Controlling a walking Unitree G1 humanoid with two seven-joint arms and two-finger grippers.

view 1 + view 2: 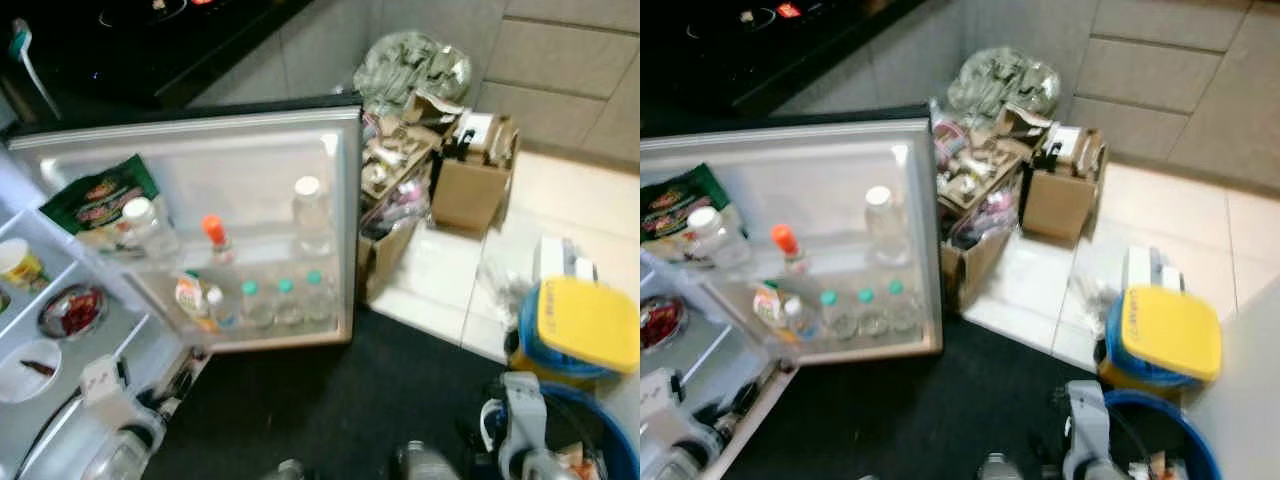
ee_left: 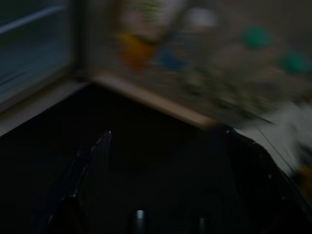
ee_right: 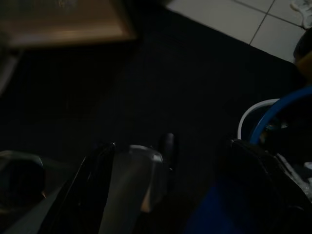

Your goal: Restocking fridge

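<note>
A small fridge stands open, its door [image 1: 345,210] swung wide. The door shelves hold a clear bottle with a white cap [image 1: 310,215], an orange-capped bottle [image 1: 217,240], a green snack packet [image 1: 100,200] and a row of small green-capped bottles [image 1: 285,300]. The inner shelves at the left carry a yellow cup [image 1: 20,265] and a bowl of red food [image 1: 72,312]. My left gripper [image 2: 173,165] hangs open low above the black mat, facing the door's bottom edge. My right gripper [image 3: 178,180] is open over the mat, with a blurred pale grey shape [image 3: 131,185] seen between its fingers.
A black mat [image 1: 330,400] lies before the fridge. Cardboard boxes [image 1: 470,185] and a stuffed plastic bag [image 1: 415,65] crowd the wall past the door. A blue bucket with a yellow lid [image 1: 585,325] and a blue bin [image 1: 600,440] stand at the right on pale tiles [image 1: 450,280].
</note>
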